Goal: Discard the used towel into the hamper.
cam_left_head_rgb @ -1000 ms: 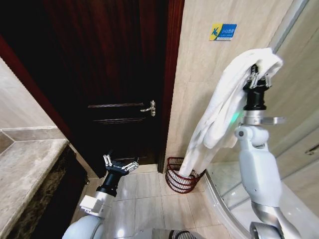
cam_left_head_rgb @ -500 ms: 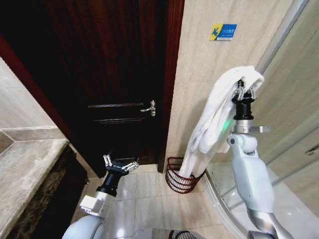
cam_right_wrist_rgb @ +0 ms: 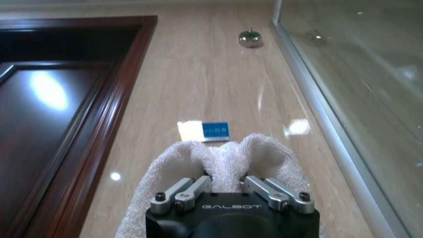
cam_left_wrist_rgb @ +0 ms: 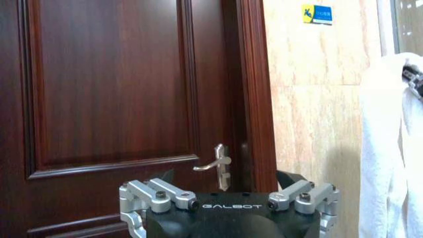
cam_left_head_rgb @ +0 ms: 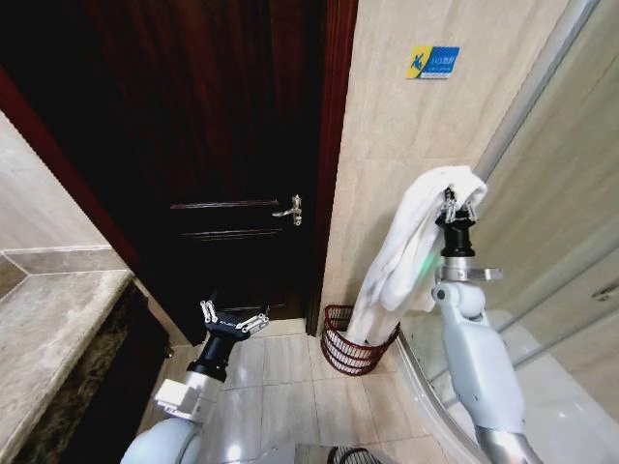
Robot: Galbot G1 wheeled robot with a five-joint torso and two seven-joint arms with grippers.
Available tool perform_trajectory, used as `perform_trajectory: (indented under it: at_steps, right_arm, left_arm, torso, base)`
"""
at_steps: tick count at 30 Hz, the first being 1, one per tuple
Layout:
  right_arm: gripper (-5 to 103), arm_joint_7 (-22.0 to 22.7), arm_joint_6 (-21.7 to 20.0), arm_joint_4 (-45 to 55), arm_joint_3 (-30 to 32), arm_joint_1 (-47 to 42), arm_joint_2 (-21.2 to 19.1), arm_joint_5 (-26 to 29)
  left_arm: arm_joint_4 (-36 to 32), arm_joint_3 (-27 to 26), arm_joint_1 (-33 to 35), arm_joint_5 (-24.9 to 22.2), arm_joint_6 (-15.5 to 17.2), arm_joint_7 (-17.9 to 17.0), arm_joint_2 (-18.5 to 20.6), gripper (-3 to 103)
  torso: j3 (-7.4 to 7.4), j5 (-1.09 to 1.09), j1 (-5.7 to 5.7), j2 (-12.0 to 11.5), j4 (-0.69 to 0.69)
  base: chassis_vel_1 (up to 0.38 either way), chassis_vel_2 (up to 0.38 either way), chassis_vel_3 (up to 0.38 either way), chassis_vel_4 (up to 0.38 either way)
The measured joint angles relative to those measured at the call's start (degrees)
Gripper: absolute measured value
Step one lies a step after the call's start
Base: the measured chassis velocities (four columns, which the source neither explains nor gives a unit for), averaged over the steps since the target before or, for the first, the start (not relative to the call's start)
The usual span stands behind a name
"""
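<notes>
- In the corner between the dark door [cam_left_head_rgb: 242,145] and the glass shower screen [cam_left_head_rgb: 551,174], your right gripper [cam_left_head_rgb: 449,205] is raised on its upright forearm with its fingers closed on a fold of the white towel [cam_left_head_rgb: 401,256]; the right wrist view shows terry cloth bunched up between and over the fingers [cam_right_wrist_rgb: 191,191].
- The towel hangs from that grip in one long drape; its lower end reaches the mouth of the hamper [cam_left_head_rgb: 340,356], and the tail looks to sit inside the rim, though you cannot tell how deep it goes.
- Progress, as a judgement: the towel is carried and lined up over the hamper, with the bottom end started in. What is left for you is getting the bulk of the cloth down and letting go. Nothing is discarded yet, because the gripper bears the whole weight.
- Your left gripper [cam_left_head_rgb: 232,320] is parked low near the foot of the door, its fingers spread wide and holding nothing, well apart from the towel.
- Materials: the towel is thick looped terry, soft and limp, folding on itself in heavy pleats. Expect it to slump rather than slide.
- The hamper is a small round reddish-brown basket of open wire-like weave with horizontal bands, tapering slightly, standing on the pale tiled floor [cam_left_head_rgb: 280,387] against the beige stone-look wall [cam_left_head_rgb: 406,126].
- The door is glossy dark wood with raised panels and a metal lever handle [cam_left_head_rgb: 288,210]; a small blue and yellow sign [cam_left_head_rgb: 432,61] is stuck high on the wall.
</notes>
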Motion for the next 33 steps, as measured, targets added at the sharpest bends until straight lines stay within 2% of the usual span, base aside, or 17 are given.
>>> perform_trajectory:
  at_steps: [33]
  right_arm:
    - [11, -3.4, 5.4, -13.2, -1.3, -3.2, 4.5, -1.3]
  left_arm:
    - [0.0, 0.0, 0.0, 0.0, 0.0, 0.0, 0.0, 100]
  torso:
    - [0.0, 0.0, 0.01, 0.0, 0.0]
  base:
    - [0.0, 0.0, 0.0, 0.0]
